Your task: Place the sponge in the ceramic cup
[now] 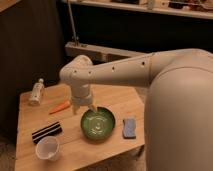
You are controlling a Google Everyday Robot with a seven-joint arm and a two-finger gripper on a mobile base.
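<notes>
The sponge (129, 128), a small blue pad, lies flat on the wooden table (30, 125) near its right edge, just right of the green bowl (98, 124). The ceramic cup (47, 148), small and white, stands near the table's front left. My gripper (83, 107) hangs from the white arm over the bowl's back left rim, well left of the sponge and up and right of the cup. Nothing shows between its fingers.
A black-and-white striped block (47, 132) lies just behind the cup. An orange carrot (60, 107) lies left of the gripper. A pale bottle (36, 92) stands at the back left corner. My arm's bulky white body (180, 115) fills the right side.
</notes>
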